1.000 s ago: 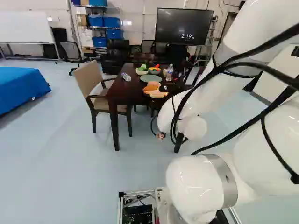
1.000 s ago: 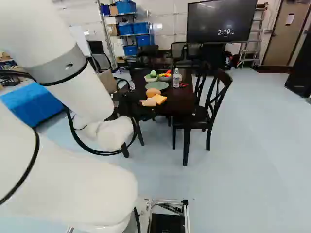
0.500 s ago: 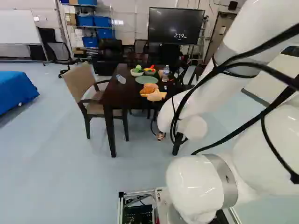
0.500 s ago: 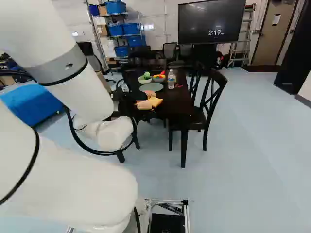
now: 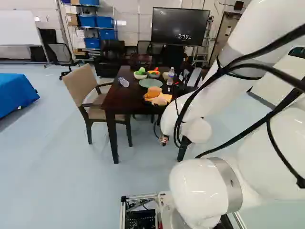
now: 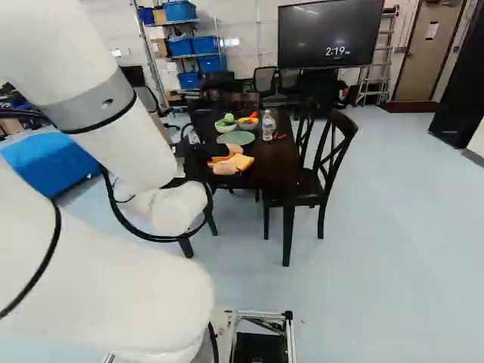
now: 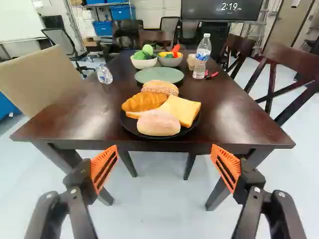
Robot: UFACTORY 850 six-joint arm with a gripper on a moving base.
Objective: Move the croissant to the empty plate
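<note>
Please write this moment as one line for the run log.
end effector: open, before table | croissant: on black plate, with other breads | green plate: empty | transfer: not yet done

There is one table [image 7: 229, 109]. On it are two plates, a green plate [image 7: 159, 74] and a black plate [image 7: 128, 126]. Four baked things share the black one: one croissant [image 7: 143, 101], one slice of bread [image 7: 184, 109] and two buns, a round bun [image 7: 160, 87] and a longer bun [image 7: 158, 124]. Bowls number two, a white bowl [image 7: 143, 63] and a grey bowl [image 7: 170, 60]; their contents are too small to count surely. Bottles make two, an upright bottle [image 7: 201, 59] and a lying bottle [image 7: 104, 74]. Beyond the table I count one screen [image 6: 329, 38] and one ladder [image 6: 378, 57].
</note>
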